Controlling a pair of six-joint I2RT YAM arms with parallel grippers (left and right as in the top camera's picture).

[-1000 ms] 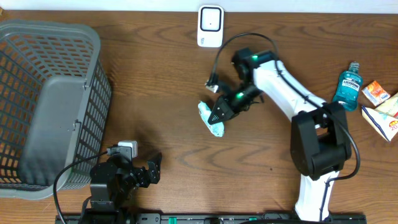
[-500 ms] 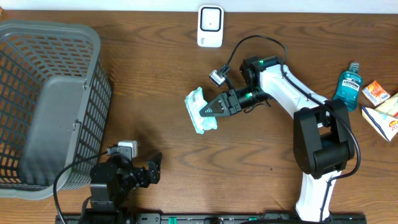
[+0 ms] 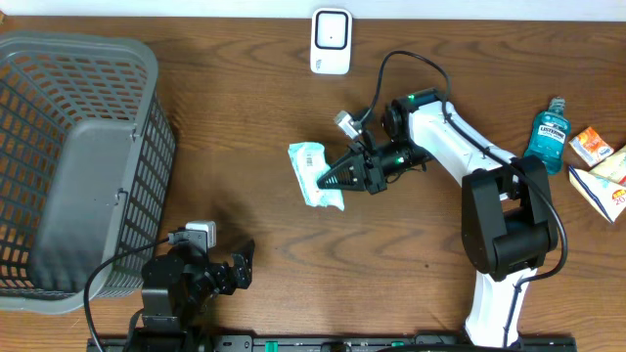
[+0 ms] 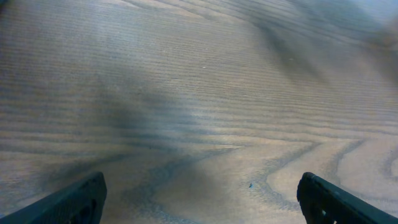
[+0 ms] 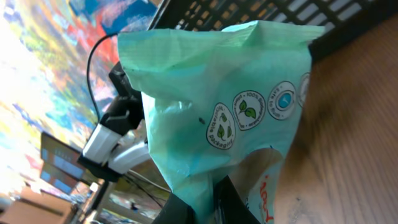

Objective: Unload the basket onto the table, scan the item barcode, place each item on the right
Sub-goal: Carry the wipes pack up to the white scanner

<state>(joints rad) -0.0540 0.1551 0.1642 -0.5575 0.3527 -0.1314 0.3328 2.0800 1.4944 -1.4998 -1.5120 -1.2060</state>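
Brown wood-grain table point(image 3: 225, 147) fills the overhead view, with a grey mesh basket point(image 3: 78, 156) at its left edge and a white scanner point(image 3: 331, 41) at the far edge. Near the middle, the right gripper point(image 3: 331, 179) is clamped tight on one edge of a pale green packet point(image 3: 313, 174). The packet sticks out to the gripper's left, nearer the front than the scanner and well apart from it; it seems lifted off the wood, though the angle makes that hard to judge. The right wrist view shows its crinkled face with round leaf emblems. The left gripper point(image 3: 238, 266) sits near the front edge, jaws spread wide, holding nothing. A blue bottle point(image 3: 547, 137) and small cartons point(image 3: 597, 156) stand at the far right.
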